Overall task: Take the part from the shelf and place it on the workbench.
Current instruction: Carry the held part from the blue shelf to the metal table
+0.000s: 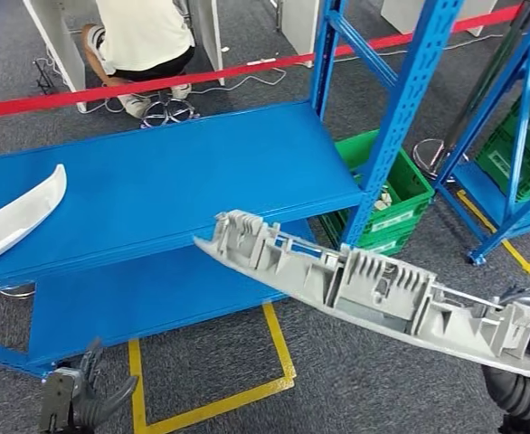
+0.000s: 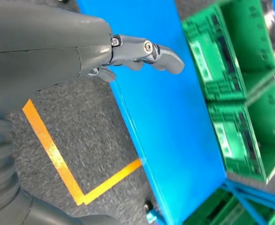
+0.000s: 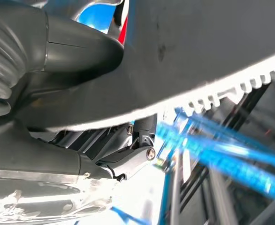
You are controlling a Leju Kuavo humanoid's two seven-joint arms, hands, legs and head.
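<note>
1. Part (image 1: 385,294): long, narrow grey plastic moulding, its ribbed and pocketed inner side turned up. One end tapers to a point at the left, and a small blue patch shows near that end. It hangs in the air in front of the blue shelf (image 1: 166,176), slanting from the shelf's front edge down to the near right, clear of both shelf boards.
2. My right hand (image 1: 528,362): clamped on the part's near right end. In the right wrist view the part's smooth dark underside (image 3: 207,51) lies across my thumb and fingers (image 3: 129,161).
3. My left hand (image 1: 78,398): low at the near left, holding nothing, fingers (image 2: 147,51) together and stretched out over the lower shelf board's edge.
4. White curved panel (image 1: 16,217): lies on the upper shelf board, far left.
5. Green crates (image 1: 392,194): on the floor, right of the shelf post.
6. Yellow floor tape (image 1: 214,398): near, below the shelf.
7. Person (image 1: 143,45): seated, far behind the red barrier tape (image 1: 180,80).
</note>
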